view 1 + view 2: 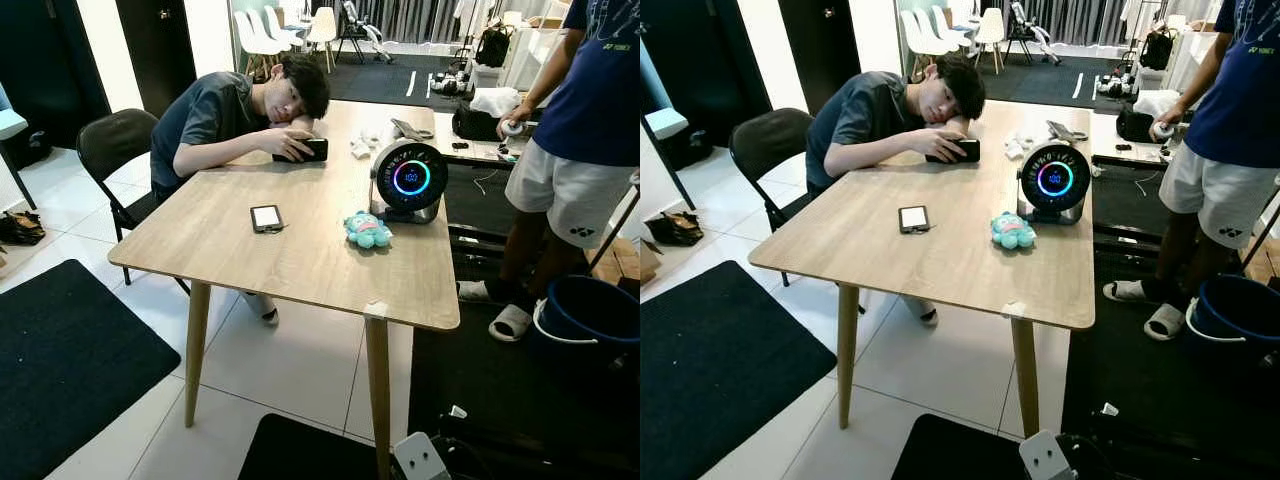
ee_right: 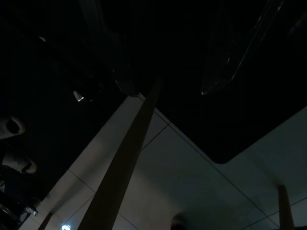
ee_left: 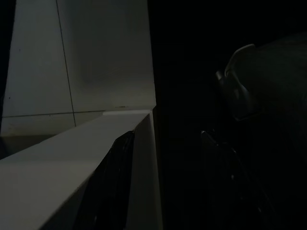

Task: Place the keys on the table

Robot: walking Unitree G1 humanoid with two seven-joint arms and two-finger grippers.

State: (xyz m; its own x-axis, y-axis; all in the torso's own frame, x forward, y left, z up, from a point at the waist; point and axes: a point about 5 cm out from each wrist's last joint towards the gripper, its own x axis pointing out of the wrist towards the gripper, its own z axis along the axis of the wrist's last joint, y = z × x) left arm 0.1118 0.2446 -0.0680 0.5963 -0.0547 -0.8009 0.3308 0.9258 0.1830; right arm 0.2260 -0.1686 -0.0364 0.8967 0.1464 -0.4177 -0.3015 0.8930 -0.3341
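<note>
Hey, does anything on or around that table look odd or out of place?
Nothing is spilled or broken. The oddest sight is a person slumped with head on the table, holding a phone. A plush toy lies by the round lit gadget.

The robot's left gripper hangs low in shadow, its two long black fingers set apart above the pale tiled floor. The right gripper hangs dim over that same floor, its fingers barely discernible.
</note>
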